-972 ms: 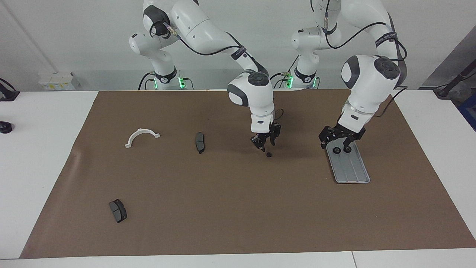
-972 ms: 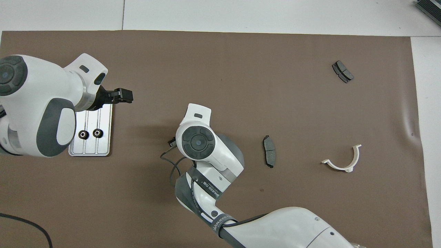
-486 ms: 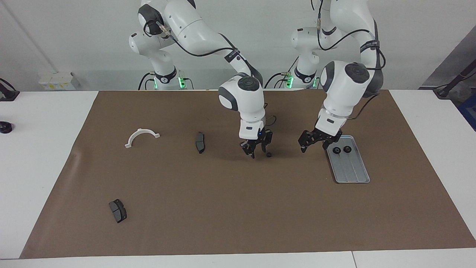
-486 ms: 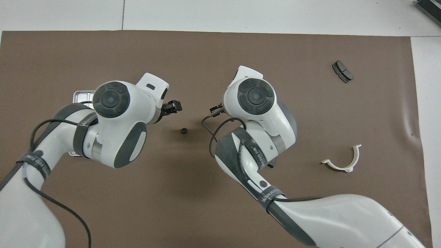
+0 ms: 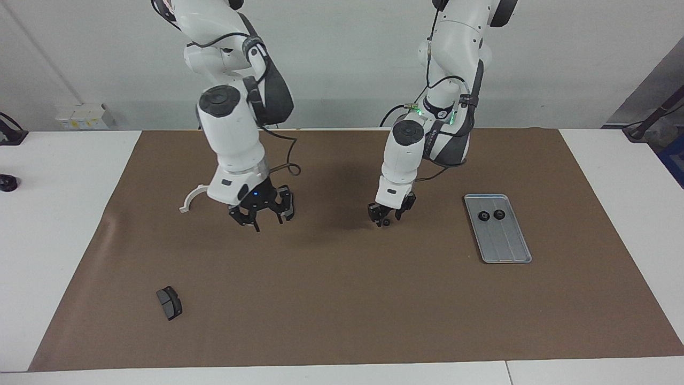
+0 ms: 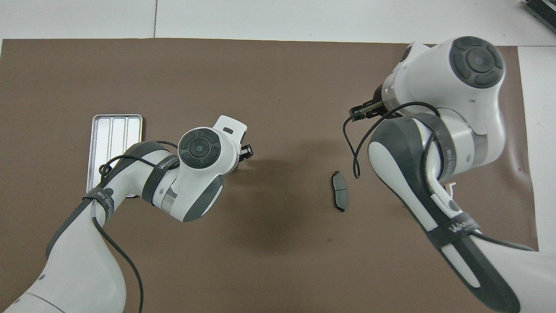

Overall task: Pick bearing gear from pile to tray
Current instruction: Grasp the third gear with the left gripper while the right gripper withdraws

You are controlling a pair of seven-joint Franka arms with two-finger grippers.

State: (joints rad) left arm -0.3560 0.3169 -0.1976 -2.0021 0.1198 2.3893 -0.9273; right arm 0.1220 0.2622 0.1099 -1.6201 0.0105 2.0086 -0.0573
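The silver-grey ridged tray [image 5: 506,245] lies toward the left arm's end of the table and holds two small black bearing gears [image 5: 483,216]. In the overhead view the left arm covers part of the tray [image 6: 114,130] and one gear. A third small black gear [image 5: 385,222] lies on the brown mat near the table's middle. My left gripper [image 5: 388,218] is low over the mat, right at this gear; the overhead view [image 6: 247,151] shows only its tip. My right gripper [image 5: 260,216] is open and empty, raised above the mat beyond a dark brake pad [image 6: 339,196].
A white curved bracket [image 5: 193,197] lies beside the right gripper, toward the right arm's end; only its tip shows in the overhead view [image 6: 451,187]. A second brake pad [image 5: 169,302] lies farther from the robots near that end. The brown mat [image 5: 342,310] covers the table.
My left gripper has swung from over the tray to the lone gear on the mat. My right gripper has left that gear, risen and moved toward the right arm's end, past the brake pad.
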